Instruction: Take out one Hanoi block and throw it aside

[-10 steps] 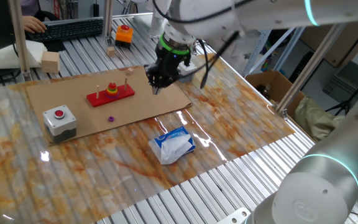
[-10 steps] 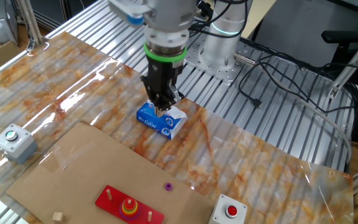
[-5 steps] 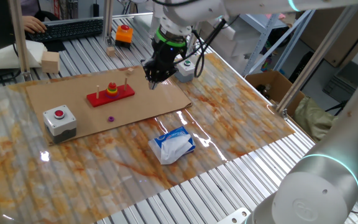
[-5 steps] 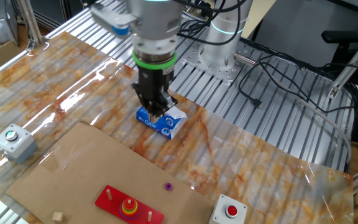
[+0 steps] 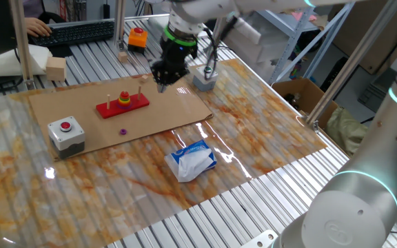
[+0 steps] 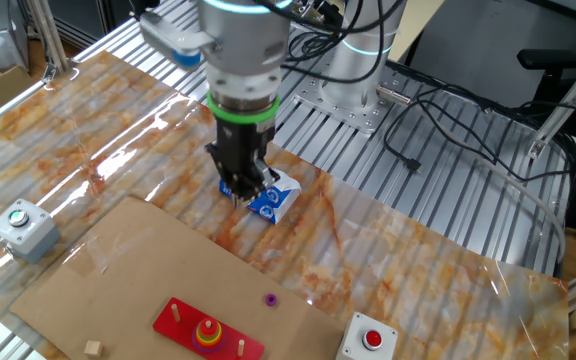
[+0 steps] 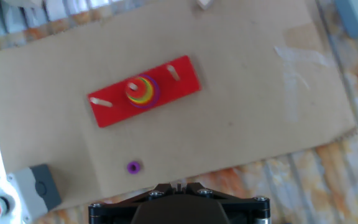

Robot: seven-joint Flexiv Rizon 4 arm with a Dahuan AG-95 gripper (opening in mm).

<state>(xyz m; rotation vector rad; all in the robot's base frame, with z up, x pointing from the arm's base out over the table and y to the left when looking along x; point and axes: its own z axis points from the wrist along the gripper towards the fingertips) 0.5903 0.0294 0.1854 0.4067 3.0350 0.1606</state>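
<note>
One fixed view. My gripper (image 5: 164,80) hangs in the air above the near edge of the cardboard sheet (image 5: 81,110), fingers pointing down, touching nothing. The fingers read as one dark tip; whether they are spread or pressed together I cannot tell. Below and to its left: red peg base (image 5: 123,105) with three pegs; rings stacked on the middle peg, the small red Hanoi block (image 5: 125,93) topmost, yellow and green beneath. Purple disc (image 5: 123,131) lies loose on the cardboard nearer the front. Grey box with red button (image 5: 66,131) at the cardboard's left end. Blue-and-white tissue pack (image 5: 191,160) on the marbled table (image 5: 267,131), well apart from me. A second grey box (image 5: 204,79) sits just beyond my wrist.

The other fixed view. Gripper (image 6: 240,190) overlaps the tissue pack (image 6: 268,200) in the picture and hides part of it. Finger gap not discernible. Peg base (image 6: 208,335) near the bottom edge, ring stack (image 6: 207,331) on its middle peg; purple disc (image 6: 270,299) beside it.

Hand view. Only the black housing of my hand shows along the bottom edge; fingertips cut off. Peg base (image 7: 145,91) lies tilted at centre, ring stack (image 7: 141,91) seen from above, its topmost disc hard to separate. Purple disc (image 7: 133,167) below it. Red-button box (image 7: 17,194) cropped at lower left.
</note>
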